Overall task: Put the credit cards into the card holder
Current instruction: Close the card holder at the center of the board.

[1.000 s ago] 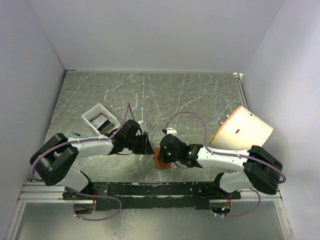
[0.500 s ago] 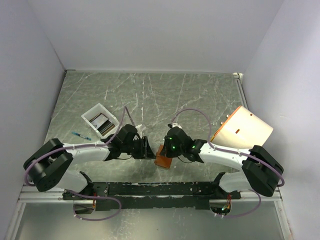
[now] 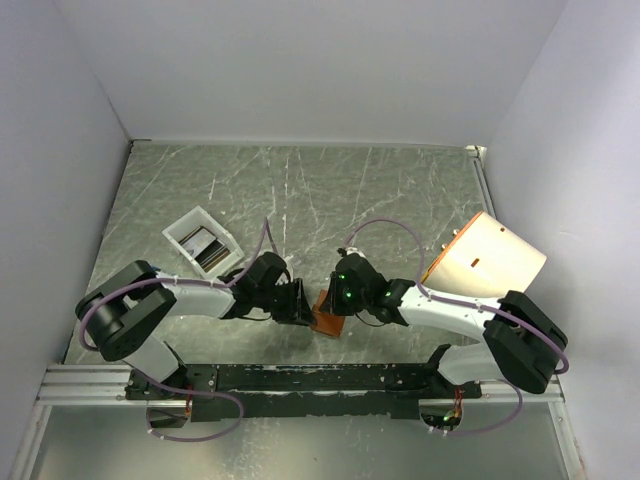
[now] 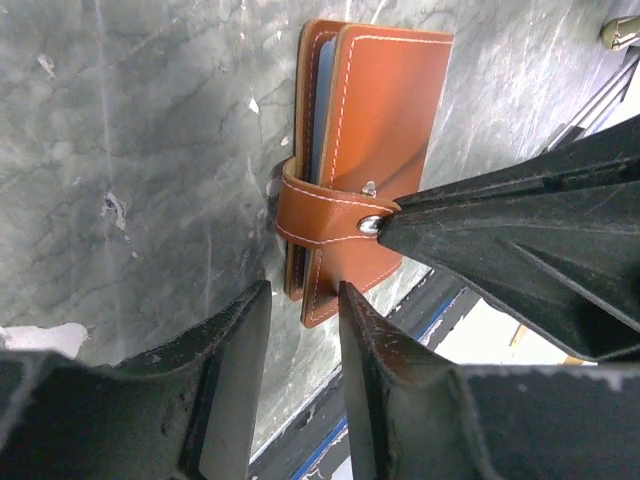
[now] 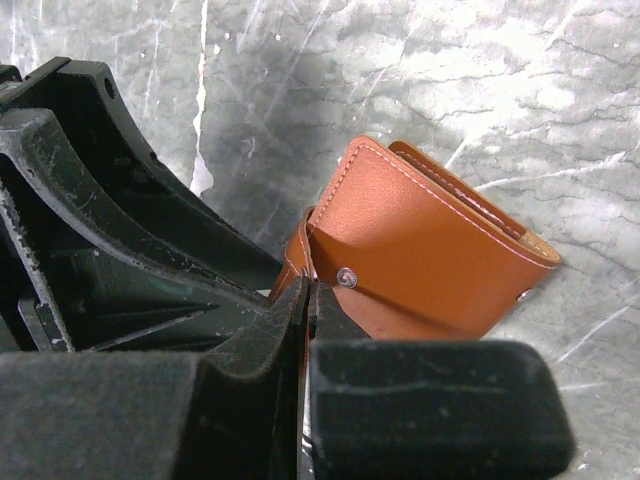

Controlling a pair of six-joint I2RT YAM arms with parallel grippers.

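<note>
Hiding card holder [image 4: 385, 120] strap: right hand [image 5: 306, 292]

Counter [image 3: 330, 190]: grey-green marble-look top w/ white veins & pale scuffs, forming the base of a box-like bay. Plain matte white walls on 3 sides: back wall [image 3: 300, 70], left wall [image 3: 50, 180], right wall [image 3: 590, 150]. Light is soft & even, shadows faint, slight sheen mid-counter. At the near edge a silver alu rail [image 3: 90, 385] runs L-R; same marbled surface shows again in front of it.
</note>
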